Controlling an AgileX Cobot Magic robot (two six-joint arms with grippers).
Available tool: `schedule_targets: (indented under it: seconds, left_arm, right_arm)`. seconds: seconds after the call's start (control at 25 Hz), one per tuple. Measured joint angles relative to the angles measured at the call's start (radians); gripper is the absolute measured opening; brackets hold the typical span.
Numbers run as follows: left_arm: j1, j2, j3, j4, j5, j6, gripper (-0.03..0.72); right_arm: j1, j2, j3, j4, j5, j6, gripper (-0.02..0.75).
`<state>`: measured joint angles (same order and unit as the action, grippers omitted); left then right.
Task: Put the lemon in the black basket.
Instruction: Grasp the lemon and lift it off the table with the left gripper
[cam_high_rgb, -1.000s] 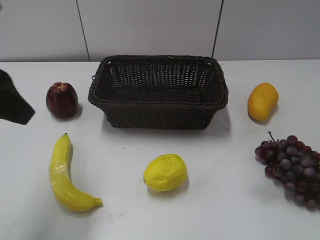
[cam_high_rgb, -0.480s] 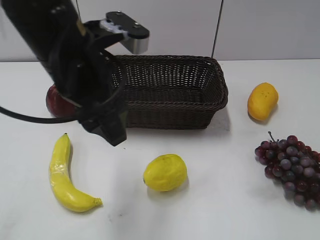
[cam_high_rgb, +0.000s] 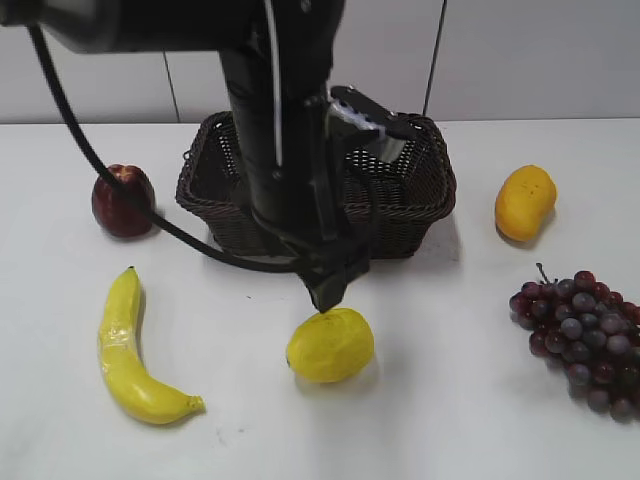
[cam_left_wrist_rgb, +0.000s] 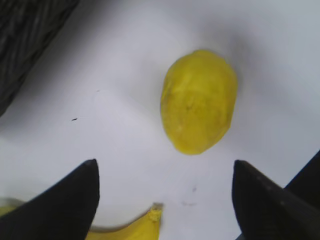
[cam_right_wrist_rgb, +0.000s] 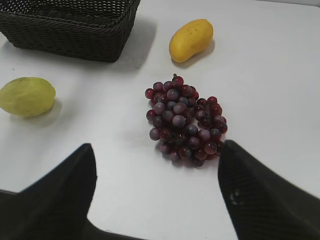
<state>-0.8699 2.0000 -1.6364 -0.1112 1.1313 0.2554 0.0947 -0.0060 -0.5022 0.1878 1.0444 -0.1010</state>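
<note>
The lemon (cam_high_rgb: 331, 345) lies on the white table in front of the black basket (cam_high_rgb: 420, 190), bright yellow and oval. It also shows in the left wrist view (cam_left_wrist_rgb: 198, 101) and the right wrist view (cam_right_wrist_rgb: 27, 96). My left gripper (cam_high_rgb: 328, 293) hangs just above and behind the lemon; in the left wrist view the left gripper (cam_left_wrist_rgb: 165, 172) is open and empty, the lemon lying ahead of its fingertips. My right gripper (cam_right_wrist_rgb: 157, 152) is open and empty above the table near the grapes; it is out of the exterior view. The basket (cam_right_wrist_rgb: 70, 25) is empty where visible.
A banana (cam_high_rgb: 128, 352) lies at the front left, its tip also in the left wrist view (cam_left_wrist_rgb: 135, 227). A dark red apple (cam_high_rgb: 123, 200) sits left of the basket. A mango-like fruit (cam_high_rgb: 525, 202) (cam_right_wrist_rgb: 190, 39) and purple grapes (cam_high_rgb: 585, 338) (cam_right_wrist_rgb: 184, 120) lie at the right.
My left arm has swung in from the left edge, across the basket's front, and now its open gripper sits just above the lemon. The fruits and basket have not moved.
</note>
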Motion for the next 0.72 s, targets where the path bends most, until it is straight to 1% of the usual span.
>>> schedule_targets:
  seconds: [0.08, 0.24, 0.72]
  left_arm:
    - [-0.018, 0.035, -0.003, 0.003, -0.022, -0.002, 0.629]
    - [-0.032, 0.090, -0.004, 0.026, -0.063, -0.005, 0.631]
    - [-0.034, 0.180, -0.006, 0.035, -0.126, -0.005, 0.628]
  right_arm:
    - [0.000, 0.000, 0.000, 0.000, 0.000, 0.000, 0.571]
    - [0.000, 0.000, 0.000, 0.000, 0.000, 0.000, 0.571]
    - [0.000, 0.000, 0.000, 0.000, 0.000, 0.000, 0.571]
